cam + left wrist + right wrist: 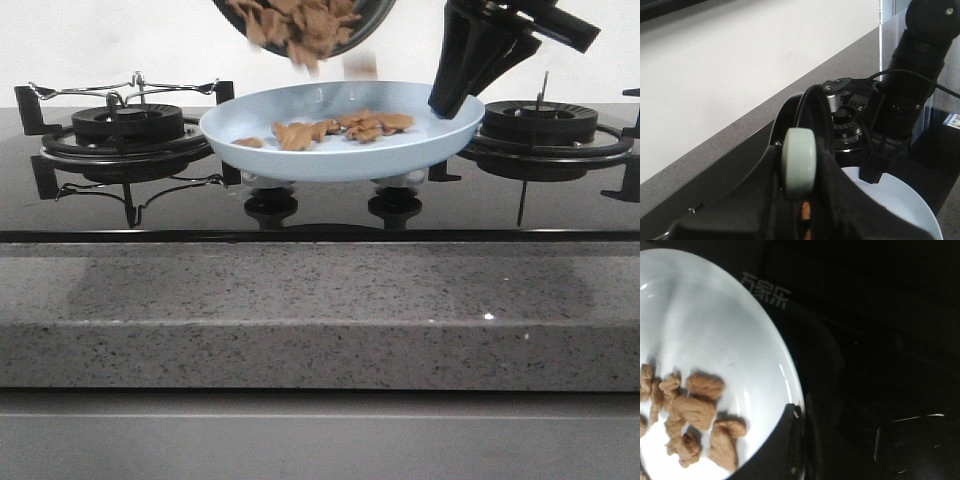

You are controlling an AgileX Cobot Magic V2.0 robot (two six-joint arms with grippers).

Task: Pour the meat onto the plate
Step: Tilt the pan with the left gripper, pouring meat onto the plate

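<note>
Pale-blue plate (340, 150) sits raised above the middle of the black stovetop (320, 215), between the left burner (125, 125) and right burner (540, 125). Some meat (340, 127) already lies on the plate, brown strips mostly around its centre; one loose piece near the plate's left rim. More meat (300, 25) hangs in the tilted black pan (365, 25) at the top edge of the front view, right above the plate, with pieces spilling off the pan's lip. Right gripper (455, 95) grips the plate's right rim, jaws closed on it; the right wrist view shows a dark finger (785, 440) over the rim. Left gripper (800, 200) clamps the pan's handle (799, 162), jaws tight around it. Grey speckled counter (320, 310) runs along the front edge.
</note>
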